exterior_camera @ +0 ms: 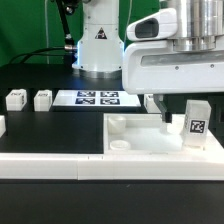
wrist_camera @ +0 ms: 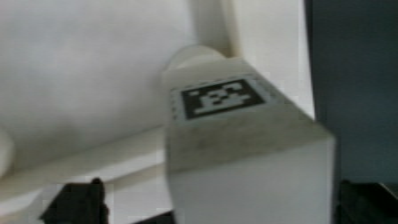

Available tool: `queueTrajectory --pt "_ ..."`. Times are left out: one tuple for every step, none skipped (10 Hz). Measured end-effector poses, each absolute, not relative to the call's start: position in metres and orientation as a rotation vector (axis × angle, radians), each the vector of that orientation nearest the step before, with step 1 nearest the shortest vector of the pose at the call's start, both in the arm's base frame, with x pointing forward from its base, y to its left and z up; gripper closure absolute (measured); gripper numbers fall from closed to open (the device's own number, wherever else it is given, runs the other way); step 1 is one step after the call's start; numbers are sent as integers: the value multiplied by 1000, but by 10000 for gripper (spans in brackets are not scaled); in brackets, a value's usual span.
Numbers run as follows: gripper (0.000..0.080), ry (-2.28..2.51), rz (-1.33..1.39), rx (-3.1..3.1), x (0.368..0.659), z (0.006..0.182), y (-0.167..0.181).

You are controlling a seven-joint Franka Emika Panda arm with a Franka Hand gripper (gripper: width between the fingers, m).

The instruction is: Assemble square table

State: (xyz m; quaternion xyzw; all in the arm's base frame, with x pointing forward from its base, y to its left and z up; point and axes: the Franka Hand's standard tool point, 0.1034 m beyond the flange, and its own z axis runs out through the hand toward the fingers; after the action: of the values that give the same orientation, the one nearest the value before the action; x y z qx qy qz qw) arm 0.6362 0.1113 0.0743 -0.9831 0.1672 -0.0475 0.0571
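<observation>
Table top [exterior_camera: 135, 150] lies flat on the black desk [exterior_camera: 60, 130]. One leg [exterior_camera: 196, 124] stands in its corner, with the claw [wrist_camera: 222, 205] spread around it, not pinching yet. A second leg [exterior_camera: 15, 99] and third leg [exterior_camera: 42, 99] sit well apart from the table top. I think most work is left.

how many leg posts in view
4: one small white tagged plastic leg post and a second lie at the exterior view's left of the marker board; a third lies partly hidden just right of the board; a fourth stands on the large white square slab. More may be hidden.
</observation>
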Motion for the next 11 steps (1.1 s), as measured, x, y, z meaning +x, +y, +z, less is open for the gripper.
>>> queueTrajectory --pt "278 568 -140 -2967 636 74 112" --pt "416 682 -132 -2940 636 74 112" --pt "506 785 -126 -2912 636 74 111" --pt "506 865 -122 -2888 636 74 110" --pt "506 925 -118 -2869 636 74 110" --pt "506 993 -114 -2844 636 74 109" --pt "506 1115 -104 -2797 636 73 109" --pt "506 1325 -88 -2711 635 73 110" --pt "506 1535 -74 -2608 634 73 110" --pt "506 1744 -65 -2462 632 72 107" --pt "506 1927 -19 -2280 631 71 103"
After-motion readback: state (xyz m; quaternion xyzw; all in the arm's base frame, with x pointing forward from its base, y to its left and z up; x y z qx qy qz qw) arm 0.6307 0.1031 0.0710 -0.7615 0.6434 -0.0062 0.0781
